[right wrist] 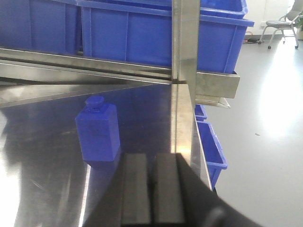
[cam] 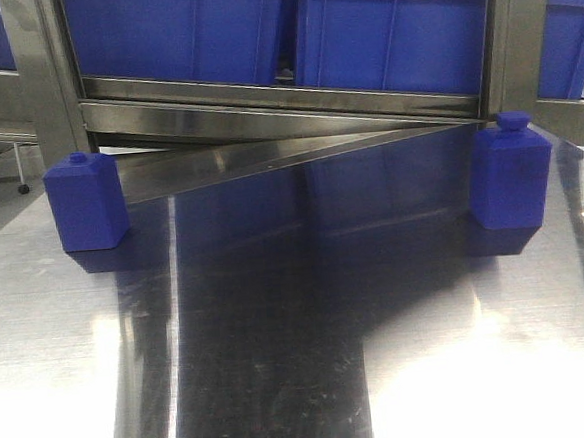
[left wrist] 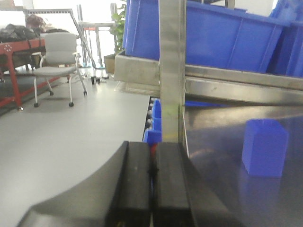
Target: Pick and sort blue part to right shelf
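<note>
blue part [cam: 87,200] and twin [cam: 509,169] share only the front view.

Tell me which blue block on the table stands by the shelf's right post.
The right blue block, directly before the right post; the other blue block stands at the left post.

The left part [cam: 86,201] and right part [cam: 510,171] are a solid saturated blue, the same as the bins [cam: 179,31] above. The desk [cam: 283,380] is brushed silver steel, streaked with dark bluish reflections and white glare. The left pincer [left wrist: 152,156] and right pincer [right wrist: 152,163] are matt black. The chair [left wrist: 59,52] is pale grey.
</note>
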`<state>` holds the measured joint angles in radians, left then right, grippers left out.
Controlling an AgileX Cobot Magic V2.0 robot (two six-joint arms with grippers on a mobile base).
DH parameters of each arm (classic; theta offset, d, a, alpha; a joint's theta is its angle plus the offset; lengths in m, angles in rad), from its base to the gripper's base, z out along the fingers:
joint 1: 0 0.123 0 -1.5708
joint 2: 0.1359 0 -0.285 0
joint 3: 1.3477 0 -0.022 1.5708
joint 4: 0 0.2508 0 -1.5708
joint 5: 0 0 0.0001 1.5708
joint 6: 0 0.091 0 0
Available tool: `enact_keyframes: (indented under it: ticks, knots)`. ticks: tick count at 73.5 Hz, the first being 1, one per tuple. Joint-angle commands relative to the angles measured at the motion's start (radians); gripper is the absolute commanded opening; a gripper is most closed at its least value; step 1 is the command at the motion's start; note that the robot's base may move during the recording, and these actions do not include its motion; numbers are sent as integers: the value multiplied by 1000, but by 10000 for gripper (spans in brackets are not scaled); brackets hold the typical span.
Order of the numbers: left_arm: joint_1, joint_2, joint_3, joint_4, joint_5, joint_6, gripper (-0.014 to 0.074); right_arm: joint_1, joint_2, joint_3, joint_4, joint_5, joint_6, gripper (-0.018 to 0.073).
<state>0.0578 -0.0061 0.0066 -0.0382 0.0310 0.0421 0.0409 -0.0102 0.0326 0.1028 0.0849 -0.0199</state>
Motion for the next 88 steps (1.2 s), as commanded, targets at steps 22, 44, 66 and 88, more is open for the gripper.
enact_keyframes:
  ticks: [22, 44, 66, 88]
  knots:
    - [-6, 74, -251, -69, -63, -4, 136, -4, -21, -23, 1, -91, -2, 69]
    - [-6, 441, -705, -140, 383, 2, 345, -4, -21, -23, 1, -103, -2, 69]
    - [-87, 776, -900, -222, 662, 6, 617, -4, -21, -23, 1, -103, -2, 69]
    - [-272, 1145, -1110, -263, 728, 6, 617, -4, -21, -23, 1, -103, -2, 69]
